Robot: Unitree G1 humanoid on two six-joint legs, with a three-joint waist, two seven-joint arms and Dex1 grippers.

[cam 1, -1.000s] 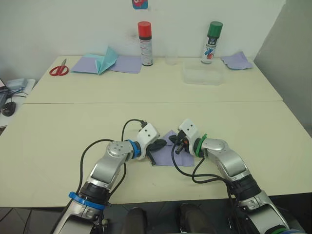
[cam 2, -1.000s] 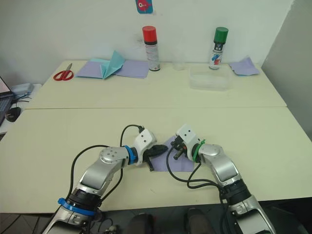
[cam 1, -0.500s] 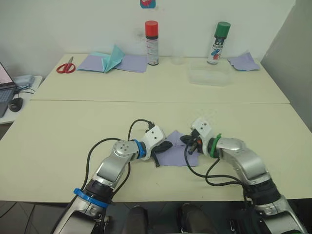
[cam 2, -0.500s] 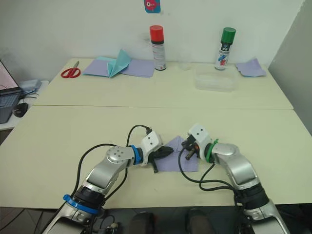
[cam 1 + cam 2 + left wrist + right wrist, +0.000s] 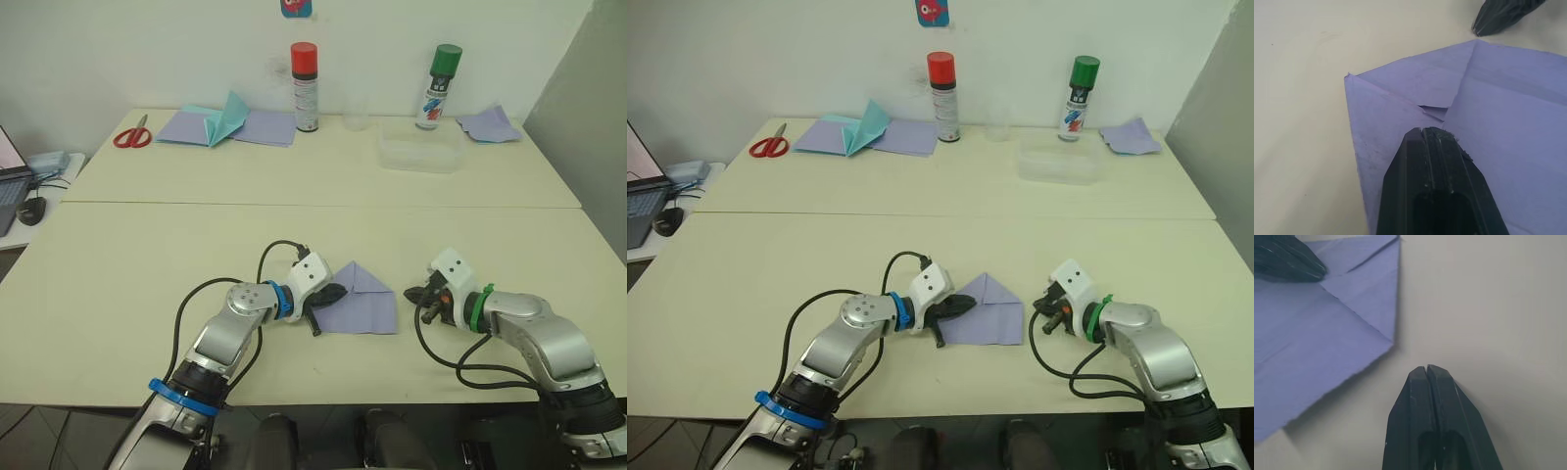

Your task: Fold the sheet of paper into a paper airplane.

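Observation:
The sheet of paper [image 5: 360, 305] lies flat near the table's front edge, lavender, with its upper corners folded in to a point. My left gripper [image 5: 333, 293] is shut, and its tips [image 5: 1431, 138] press down on the paper's left part, close to the folded flaps. My right gripper [image 5: 412, 293] is also shut and holds nothing. It sits on the bare table a little to the right of the paper's edge [image 5: 1393, 308], not touching it. The left fingers [image 5: 1284, 262] show dark on the paper in the right wrist view.
Along the back of the table stand a red-capped spray can [image 5: 305, 86] and a green-capped can [image 5: 434, 86]. A clear plastic container [image 5: 421, 154], red scissors [image 5: 129, 136], a teal paper plane [image 5: 223, 119] on lavender sheets and a lavender scrap [image 5: 488, 124] lie there too.
My right gripper has drawn away from the paper to the right, onto bare table. The paper's upper right flap now lies folded flat. The left gripper has stayed on the paper.

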